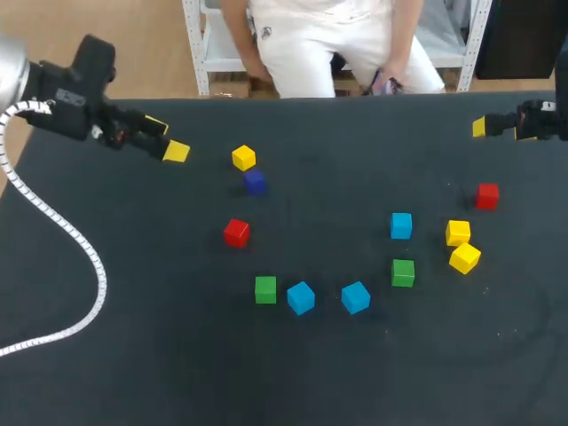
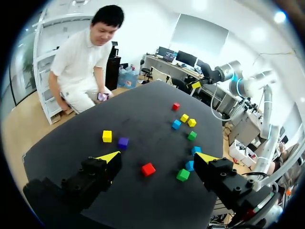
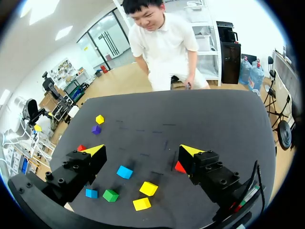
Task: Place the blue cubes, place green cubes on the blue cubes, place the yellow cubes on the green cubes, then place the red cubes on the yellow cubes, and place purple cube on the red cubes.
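Bright, even room light. Ceiling lamps (image 2: 279, 16) flare white. Cubes (image 1: 236, 232) cast faint, soft shadows on the matte dark counter (image 1: 177, 355).

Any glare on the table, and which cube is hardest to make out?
Head view: no glare on the dark table; the purple cube nearly blends into it. Left wrist view: the table shows a faint sheen. Right wrist view: even light, no glare.
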Robot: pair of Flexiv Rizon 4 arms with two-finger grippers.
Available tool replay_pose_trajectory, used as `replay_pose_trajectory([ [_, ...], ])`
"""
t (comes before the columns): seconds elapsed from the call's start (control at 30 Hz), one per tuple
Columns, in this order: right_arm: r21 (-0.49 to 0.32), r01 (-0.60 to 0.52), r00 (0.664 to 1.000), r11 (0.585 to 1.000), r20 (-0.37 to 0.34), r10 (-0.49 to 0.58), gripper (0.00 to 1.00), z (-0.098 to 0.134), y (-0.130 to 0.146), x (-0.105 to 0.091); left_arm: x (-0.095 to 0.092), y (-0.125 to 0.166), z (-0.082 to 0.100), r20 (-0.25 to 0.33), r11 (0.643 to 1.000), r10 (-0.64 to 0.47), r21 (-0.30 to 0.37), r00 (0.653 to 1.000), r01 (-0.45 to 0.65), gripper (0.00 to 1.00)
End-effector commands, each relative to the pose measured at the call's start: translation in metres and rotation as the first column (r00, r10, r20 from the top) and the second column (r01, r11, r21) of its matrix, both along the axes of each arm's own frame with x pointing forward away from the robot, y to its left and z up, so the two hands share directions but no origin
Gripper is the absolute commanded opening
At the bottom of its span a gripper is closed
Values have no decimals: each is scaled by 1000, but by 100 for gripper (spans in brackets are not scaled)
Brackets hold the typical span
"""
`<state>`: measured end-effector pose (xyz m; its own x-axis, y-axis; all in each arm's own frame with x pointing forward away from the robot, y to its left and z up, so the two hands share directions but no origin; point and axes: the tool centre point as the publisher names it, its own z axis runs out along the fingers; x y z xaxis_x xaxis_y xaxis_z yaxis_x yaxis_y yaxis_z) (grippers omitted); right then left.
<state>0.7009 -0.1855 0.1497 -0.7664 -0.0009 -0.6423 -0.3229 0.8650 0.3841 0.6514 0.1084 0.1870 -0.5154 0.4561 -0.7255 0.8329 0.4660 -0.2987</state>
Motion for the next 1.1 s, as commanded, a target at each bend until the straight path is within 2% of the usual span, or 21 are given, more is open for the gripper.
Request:
replay_pose_trajectory([
  [0.03,-2,2,1000,1000,0,-2,100,0,0,0,1,2,0,-6,1000,-14,-11,1000,14,100],
  [0.43,-2,2,1000,1000,0,-2,100,0,0,0,1,2,0,-6,1000,-14,-11,1000,14,100],
  [0.5,-2,2,1000,1000,0,-2,100,0,0,0,3,-4,5,38,999,-34,-20,999,34,100],
  [0.57,-2,2,1000,1000,0,-2,100,0,0,0,5,-23,10,73,987,-155,62,985,151,100],
  [0.6,-2,2,1000,1000,0,-2,100,0,0,0,5,-34,12,66,969,-221,125,973,212,100],
  [0.67,-2,2,1000,1000,0,-2,100,0,0,0,3,-54,14,49,903,-376,246,925,353,100],
  [0.73,-2,2,1000,1000,0,-2,100,0,0,0,0,-68,12,22,837,-476,319,879,445,100],
  [0.8,-2,2,1000,1000,0,-2,100,0,0,0,-1,-75,7,8,786,-549,344,836,513,100],
  [0.9,-2,2,1000,1000,0,-2,100,0,0,0,-3,-81,-3,-9,737,-629,311,777,600,100],
  [0.97,-2,2,1000,1000,0,-2,100,0,0,0,-4,-86,-12,-40,684,-689,293,723,668,100],
  [1.03,-2,2,1000,1000,0,-2,100,0,0,0,-5,-87,-22,-53,660,-710,298,702,690,100],
  [1.1,-2,2,1000,1000,0,-2,100,0,0,0,-7,-86,-31,-24,633,-742,308,670,711,100],
])
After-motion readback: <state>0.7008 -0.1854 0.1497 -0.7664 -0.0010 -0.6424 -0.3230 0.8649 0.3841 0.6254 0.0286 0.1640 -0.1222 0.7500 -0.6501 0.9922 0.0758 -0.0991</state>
